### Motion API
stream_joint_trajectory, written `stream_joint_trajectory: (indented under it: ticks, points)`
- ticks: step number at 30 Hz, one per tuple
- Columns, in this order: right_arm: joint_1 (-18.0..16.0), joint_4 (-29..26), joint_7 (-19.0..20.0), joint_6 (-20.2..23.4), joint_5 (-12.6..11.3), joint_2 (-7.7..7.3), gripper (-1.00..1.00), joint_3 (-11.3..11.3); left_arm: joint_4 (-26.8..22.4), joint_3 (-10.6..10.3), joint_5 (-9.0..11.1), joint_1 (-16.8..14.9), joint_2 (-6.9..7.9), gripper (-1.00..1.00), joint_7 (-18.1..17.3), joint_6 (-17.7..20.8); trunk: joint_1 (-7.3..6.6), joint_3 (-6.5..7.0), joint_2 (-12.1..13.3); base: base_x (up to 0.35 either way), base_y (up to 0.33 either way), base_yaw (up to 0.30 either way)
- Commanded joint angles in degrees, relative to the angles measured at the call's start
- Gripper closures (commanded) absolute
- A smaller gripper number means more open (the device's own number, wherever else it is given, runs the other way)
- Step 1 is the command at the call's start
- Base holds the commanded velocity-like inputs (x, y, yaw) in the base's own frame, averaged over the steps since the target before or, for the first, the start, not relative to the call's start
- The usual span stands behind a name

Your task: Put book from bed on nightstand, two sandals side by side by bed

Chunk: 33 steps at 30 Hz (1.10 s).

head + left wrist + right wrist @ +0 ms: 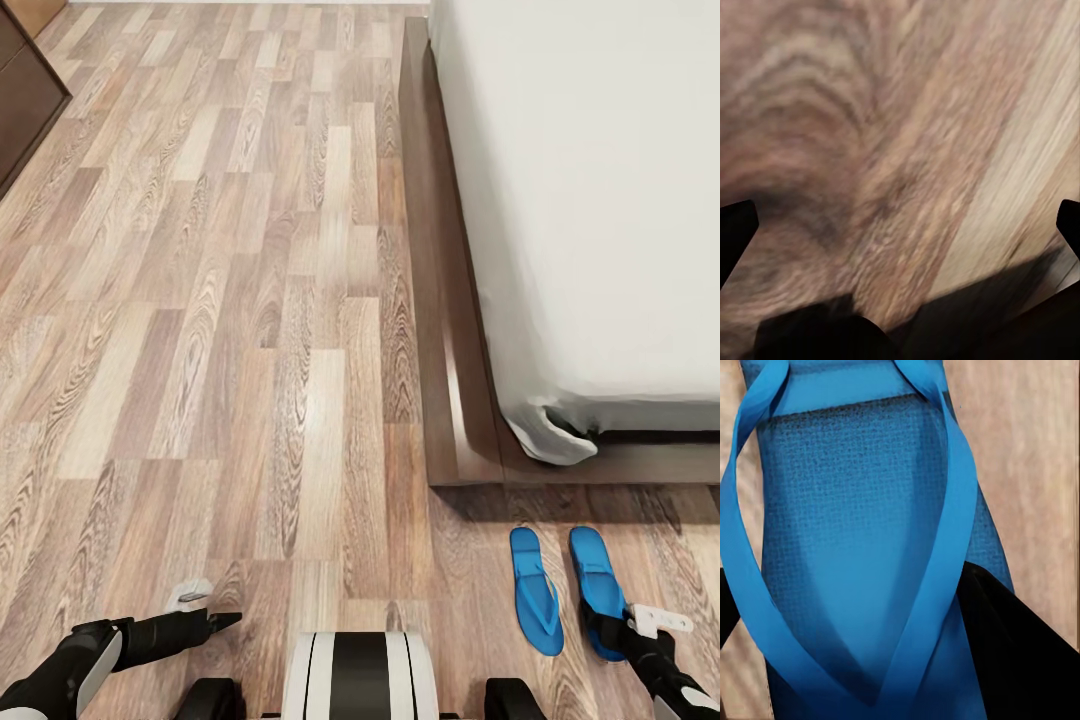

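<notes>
Two bright-blue sandals lie side by side on the wood floor just off the corner of the bed frame [440, 300], heels toward the bed. The left sandal [535, 592] lies free. My right gripper [607, 632] is over the near end of the right sandal [595, 575]. In the right wrist view this sandal [855, 547] sits between two dark fingers [1020, 660], and I cannot tell whether they press on it. My left gripper [225, 620] hovers low over bare floor [900, 150], open and holding nothing. The pale mattress [600, 200] shows no book. The book and the nightstand are out of view.
Wood-plank floor stretches wide to the left of the bed. A dark wooden piece of furniture [20, 100] stands at the far left edge. My own base [360, 675] is at the near edge, between the arms.
</notes>
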Motion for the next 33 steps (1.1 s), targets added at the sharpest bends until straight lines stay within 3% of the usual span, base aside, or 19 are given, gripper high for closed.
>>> stream_joint_trajectory:
  ticks: [1, 8, 21, 33]
  points:
    - [0.0, 0.1, 0.2, -1.1, -0.7, -0.04, 1.0, 0.5, 0.0, 0.1, 0.3, 0.0, 0.0, -1.0, -0.1, 0.5, -0.01, -0.03, 0.0, 0.0, 0.0, 0.0]
    - [0.0, 0.1, 0.2, -2.5, -0.5, -0.04, 1.0, 0.5, 0.0, 0.1, 0.3, 0.0, 0.0, -1.0, -0.1, 0.5, -0.01, -0.03, 0.0, 0.0, 0.0, 0.0]
    - [0.0, 0.1, 0.2, -2.6, -0.4, -0.02, 1.0, 0.6, 0.0, 0.1, 0.3, 0.0, 0.0, -1.0, -0.1, 0.4, 0.33, -2.91, -0.2, 0.0, 0.0, 0.0]
    - [0.0, 0.1, 0.2, -2.8, -0.4, 0.22, 1.0, 0.5, 0.0, 0.1, 0.3, 0.0, 0.0, -1.0, -0.1, 0.5, 0.33, -2.91, -0.2, 0.0, 0.0, 0.0]
